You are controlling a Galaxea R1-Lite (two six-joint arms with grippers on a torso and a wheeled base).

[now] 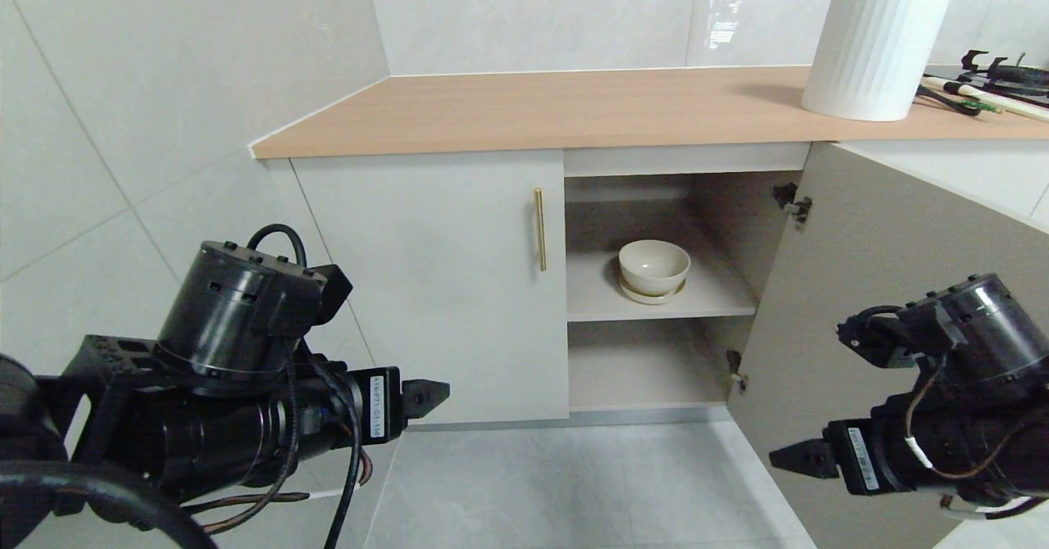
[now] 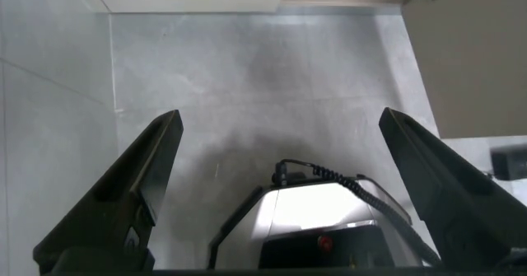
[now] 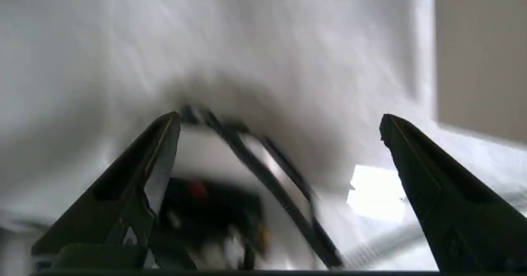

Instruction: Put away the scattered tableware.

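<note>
Black left gripper (image 2: 280, 118); smooth round bowl (image 1: 653, 266)

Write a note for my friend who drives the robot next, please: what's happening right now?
Left gripper: open, empty, low before the cabinet.
Right gripper: open, empty, beside the open door.
Bowl sits on a plate on the upper shelf: put away.
To do: perhaps the utensils on the countertop, then shutting the door.

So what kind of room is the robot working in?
Probably a kitchen: a wooden countertop over a floor cabinet, a cream bowl on a plate on its shelf, and what looks like a hob grate at the counter's right end.
</note>
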